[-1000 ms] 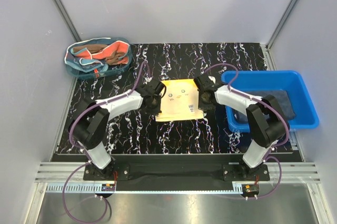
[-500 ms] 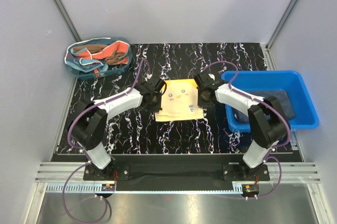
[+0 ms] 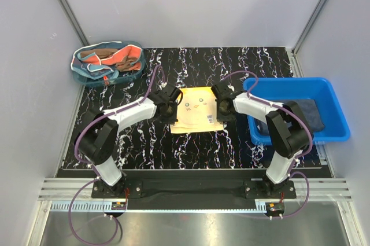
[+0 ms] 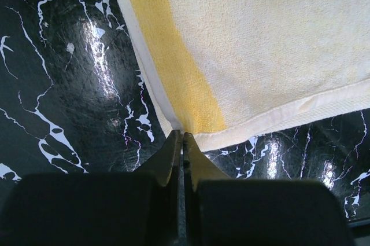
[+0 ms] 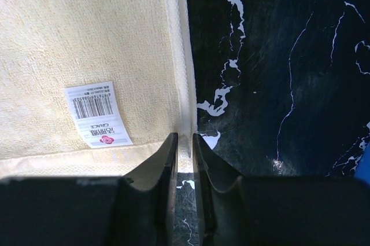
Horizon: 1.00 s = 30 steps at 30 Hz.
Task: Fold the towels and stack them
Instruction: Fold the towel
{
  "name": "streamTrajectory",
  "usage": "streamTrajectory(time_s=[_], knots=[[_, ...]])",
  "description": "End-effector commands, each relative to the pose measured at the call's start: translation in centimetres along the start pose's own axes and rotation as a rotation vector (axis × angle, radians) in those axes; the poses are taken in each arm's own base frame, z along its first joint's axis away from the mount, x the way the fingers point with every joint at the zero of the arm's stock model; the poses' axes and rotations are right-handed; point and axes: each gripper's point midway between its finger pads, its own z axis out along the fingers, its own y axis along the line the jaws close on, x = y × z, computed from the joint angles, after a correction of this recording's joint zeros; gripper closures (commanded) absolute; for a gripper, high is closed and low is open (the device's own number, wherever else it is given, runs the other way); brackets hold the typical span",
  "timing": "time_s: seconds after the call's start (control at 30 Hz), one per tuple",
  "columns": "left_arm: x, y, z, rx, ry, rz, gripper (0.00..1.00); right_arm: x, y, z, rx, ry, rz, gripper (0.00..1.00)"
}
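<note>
A yellow towel point(image 3: 196, 110) with small face marks lies flat mid-table, folded over, its white barcode label point(image 5: 98, 114) facing up. My left gripper point(image 3: 173, 109) is at its left side, and the left wrist view shows the jaws point(image 4: 183, 135) shut on the corner of the yellow towel point(image 4: 248, 55). My right gripper point(image 3: 221, 109) is at the right edge. Its fingers point(image 5: 185, 137) stand slightly apart, with the towel's hem point(image 5: 184, 84) lying loose between them. Teal-blue, orange-red and brown towels fill the basket, and a dark grey-blue towel point(image 3: 317, 113) lies in the bin.
The teal mesh-sided basket point(image 3: 78, 71) stands at the back left corner. The rigid blue plastic bin point(image 3: 338, 120) stands at the right edge, close behind my right arm. Black marbled tabletop point(image 3: 144, 142) surrounds the yellow towel.
My right gripper's jaws have parted from shut, letting go of the yellow towel's right edge. My left gripper stays shut at the left corner, and the towel has barely moved.
</note>
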Motion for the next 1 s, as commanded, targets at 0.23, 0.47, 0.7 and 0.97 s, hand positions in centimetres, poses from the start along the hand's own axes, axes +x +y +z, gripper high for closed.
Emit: streamTrajectory(time_s=[0.23, 0.47, 0.7, 0.97], knots=[[-0.6, -0.8, 0.0, 0.031, -0.031, -0.007, 1.0, 0.2, 0.7, 0.1, -0.029, -0.007, 0.02, 0.84], [-0.8, -0.8, -0.1, 0.031, -0.033, -0.005, 1.0, 0.3, 0.7, 0.1, -0.024, -0.005, 0.027, 0.88], [-1.1, -0.9, -0.4, 0.028, -0.038, 0.002, 1.0, 0.5, 0.4, 0.3, -0.003, 0.005, 0.033, 0.77], [-1.2, -0.8, -0.6, 0.023, -0.033, 0.015, 1.0, 1.0, 0.8, 0.9, -0.025, 0.025, 0.038, 0.89]])
